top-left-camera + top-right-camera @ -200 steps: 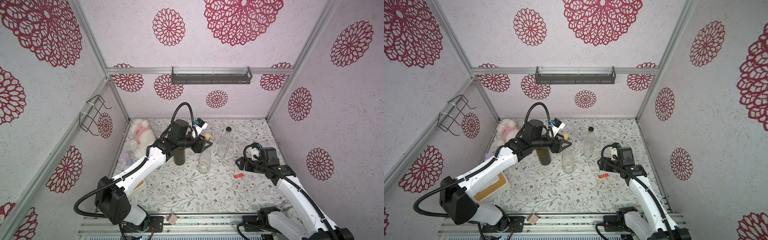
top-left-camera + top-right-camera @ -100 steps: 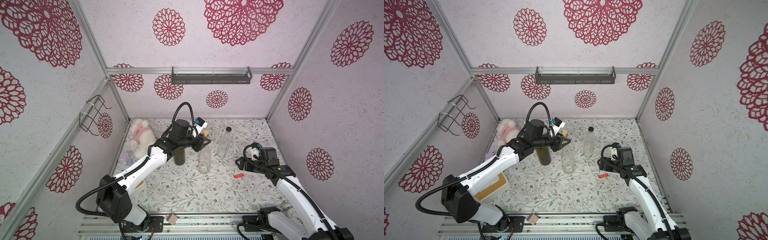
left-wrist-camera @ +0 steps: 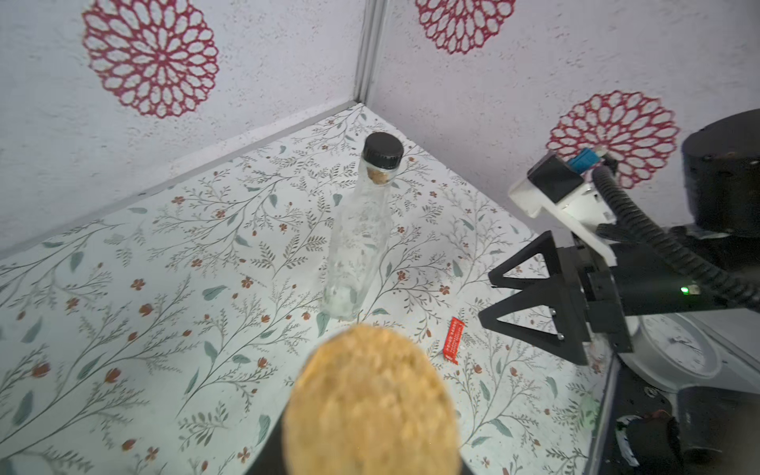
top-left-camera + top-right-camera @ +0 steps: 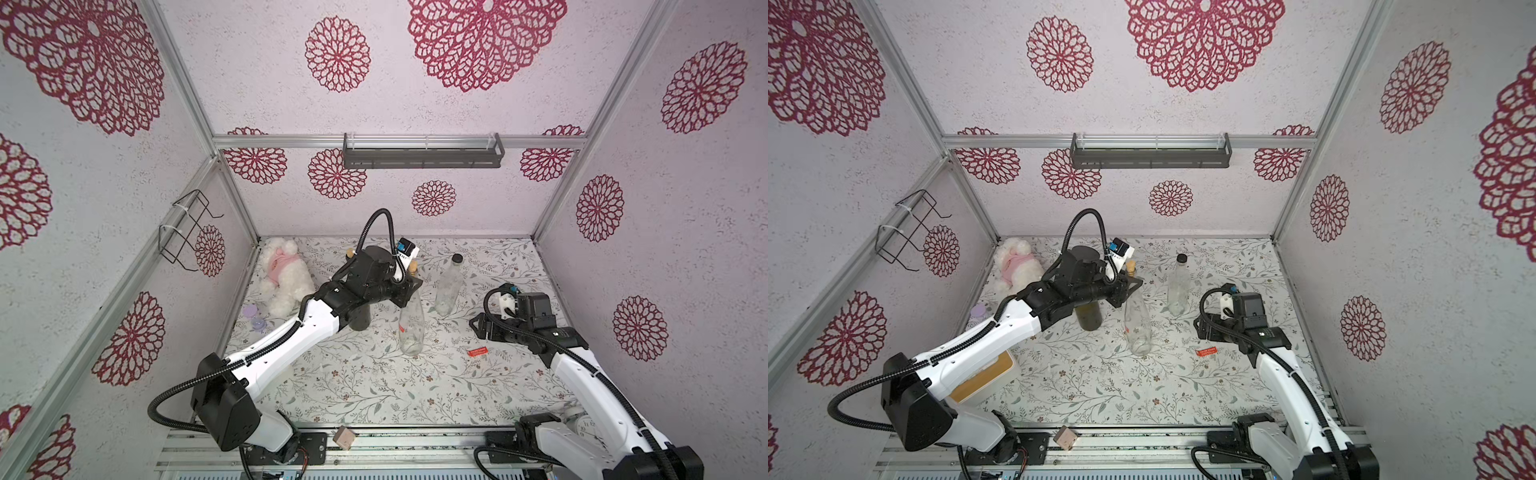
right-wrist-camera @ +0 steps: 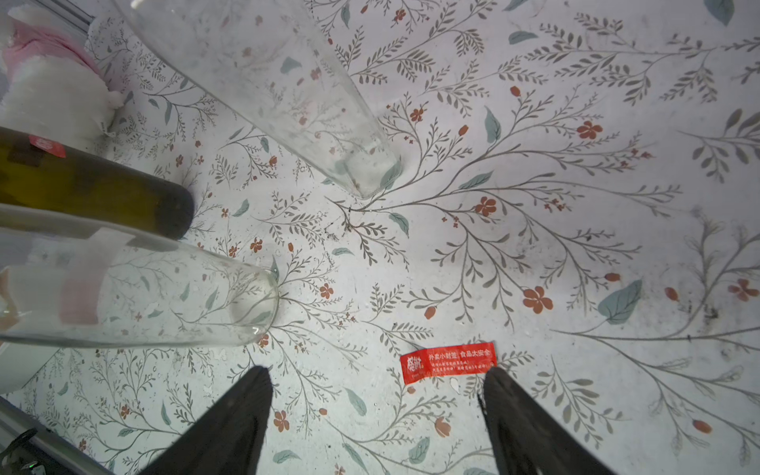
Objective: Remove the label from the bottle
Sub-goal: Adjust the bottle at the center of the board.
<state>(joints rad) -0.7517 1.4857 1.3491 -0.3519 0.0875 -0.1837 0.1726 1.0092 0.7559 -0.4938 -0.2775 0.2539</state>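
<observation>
A tall clear glass bottle (image 4: 411,332) stands mid-table and carries a small red label (image 4: 402,328), which shows pinkish through the glass (image 5: 78,296) in the right wrist view. My left gripper (image 4: 409,292) is shut on its neck, just under the cork stopper (image 3: 370,403) that fills the left wrist view and hides the fingers. A loose red label strip (image 5: 448,362) lies flat on the table to the bottle's right. My right gripper (image 5: 376,372) hovers open over the table, its one fingertip beside that strip, holding nothing.
A dark green bottle (image 4: 359,320) with its own red sticker (image 5: 47,146) stands just left of the held bottle. A black-capped clear bottle (image 4: 446,286) stands behind on the right. Plush toy (image 4: 284,276) at back left, yellow-lidded box (image 4: 984,374) at left, clock (image 3: 678,349) by the right arm's base.
My left gripper's jaws have closed around the clear bottle's neck. The right arm and the loose label strip have not moved.
</observation>
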